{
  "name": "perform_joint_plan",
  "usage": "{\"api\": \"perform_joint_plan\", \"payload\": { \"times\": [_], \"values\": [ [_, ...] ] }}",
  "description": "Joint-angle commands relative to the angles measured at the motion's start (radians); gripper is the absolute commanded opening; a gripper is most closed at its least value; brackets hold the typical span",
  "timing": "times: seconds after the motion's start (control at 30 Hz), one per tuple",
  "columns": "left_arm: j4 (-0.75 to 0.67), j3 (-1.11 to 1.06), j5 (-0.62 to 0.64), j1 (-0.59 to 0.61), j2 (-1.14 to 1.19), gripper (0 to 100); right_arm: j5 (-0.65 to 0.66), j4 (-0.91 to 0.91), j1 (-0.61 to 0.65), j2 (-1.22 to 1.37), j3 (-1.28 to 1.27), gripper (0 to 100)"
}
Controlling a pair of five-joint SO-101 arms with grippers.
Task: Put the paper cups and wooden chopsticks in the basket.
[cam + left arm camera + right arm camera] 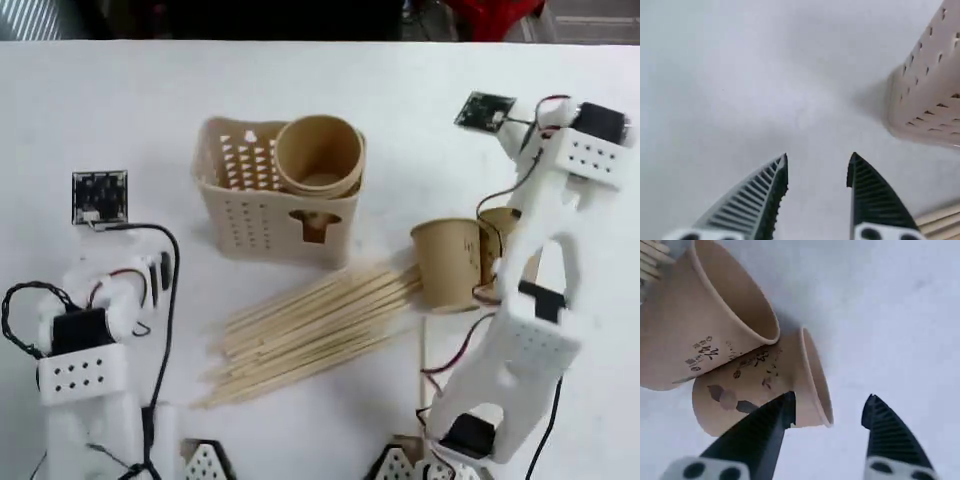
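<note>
On the table (pixel 120 100) | right claw (pixel 830 397) wide open, empty, over a tipped cup (pixel 765 385) | left claw (pixel 819 156) open, empty | risk: a finger nudges the cup, rolling it away

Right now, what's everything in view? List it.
basket: one, beige, upright, mid-table
cup in basket: at least one, tan, upright at its right end
loose cups: two, tan, on their sides, side by side by the chopsticks' right end
wooden chopsticks: one loose pile, pale wood, in front of the basket
table: one, white
left gripper: black fingers, open, over bare table near the basket
right gripper: black fingers, open, at a loose cup's rim
</note>
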State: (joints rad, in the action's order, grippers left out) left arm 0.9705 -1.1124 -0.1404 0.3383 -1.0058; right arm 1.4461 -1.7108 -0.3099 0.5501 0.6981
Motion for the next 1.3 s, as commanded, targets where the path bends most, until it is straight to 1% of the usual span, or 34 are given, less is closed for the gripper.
{"api": "perform_joint_plan", "payload": {
  "times": [0.0, 0.17, 0.3, 0.37, 0.53, 0.57, 0.7, 0.83, 1.07, 1.23, 1.27],
  "values": [
    [-0.021, 0.005, -0.002, 0.005, -0.016, 20, 0.077, -0.012, 0.015, 0.041, 0.066, 22.4],
    [-0.021, 0.005, -0.002, 0.005, -0.016, 20, 0.149, -0.012, -0.005, 0.065, 0.064, 21.9],
    [-0.021, 0.003, -0.002, 0.005, -0.016, 20, 0.163, -0.010, -0.024, 0.085, 0.061, 20.9],
    [-0.021, 0.003, -0.002, 0.005, -0.016, 20, 0.163, -0.010, -0.033, 0.093, 0.060, 16.7],
    [-0.021, 0.003, -0.002, 0.005, -0.016, 20, 0.163, -0.010, -0.076, 0.104, 0.060, 1.9],
    [-0.021, 0.003, -0.002, 0.005, -0.016, 20, 0.163, -0.010, -0.090, 0.097, 0.060, 1.3],
    [-0.021, 0.003, -0.002, 0.005, -0.016, 20, 0.158, -0.010, -0.183, 0.094, 0.072, 1.7],
    [-0.021, 0.003, -0.002, 0.005, -0.016, 20, 0.140, -0.012, -0.323, 0.094, 0.071, 1.8],
    [-0.021, 0.003, -0.002, 0.004, -0.016, 20, -0.089, -0.010, -0.535, 0.102, 0.061, 1.8],
    [-0.021, 0.003, -0.002, 0.004, -0.016, 20, -0.092, -0.010, -0.627, 0.096, 0.012, 1.8],
    [-0.021, 0.003, -0.002, 0.004, -0.015, 20, -0.069, -0.010, -0.642, 0.091, -0.002, 1.8]
  ]
}}
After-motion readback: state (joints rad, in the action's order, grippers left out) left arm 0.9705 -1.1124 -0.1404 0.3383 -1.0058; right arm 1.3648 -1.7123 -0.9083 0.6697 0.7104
